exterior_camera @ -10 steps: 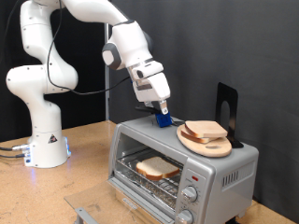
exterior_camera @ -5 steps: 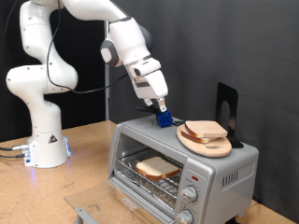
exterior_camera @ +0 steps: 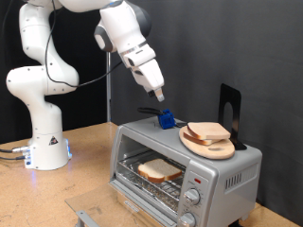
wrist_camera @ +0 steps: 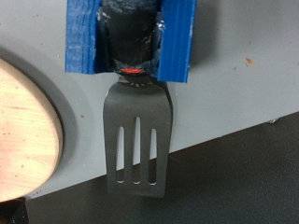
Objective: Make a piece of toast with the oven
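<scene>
The silver oven [exterior_camera: 230,176] stands on the wooden table with its door down. One slice of toast [exterior_camera: 159,169] lies on the wire rack inside. Two more slices rest on a round wooden plate [exterior_camera: 204,146] on the oven's top. My gripper [exterior_camera: 159,95] hangs in the air a little above a blue holder [exterior_camera: 167,119] on the oven's top, with nothing between its fingers. The wrist view looks down on that blue holder [wrist_camera: 84,37], a metal slotted spatula [wrist_camera: 137,131] stuck in it, and the plate's edge [wrist_camera: 23,131].
A black stand [exterior_camera: 228,104] rises behind the plate. The arm's white base [exterior_camera: 43,142] stands at the exterior view's left. Two knobs [exterior_camera: 194,197] sit on the oven's front. The small metal piece [exterior_camera: 85,218] at the bottom is the handle of the oven's open door.
My gripper has lifted up and away from the blue holder, which it was touching before. The spatula stays in the holder. The toast and plate have not moved.
</scene>
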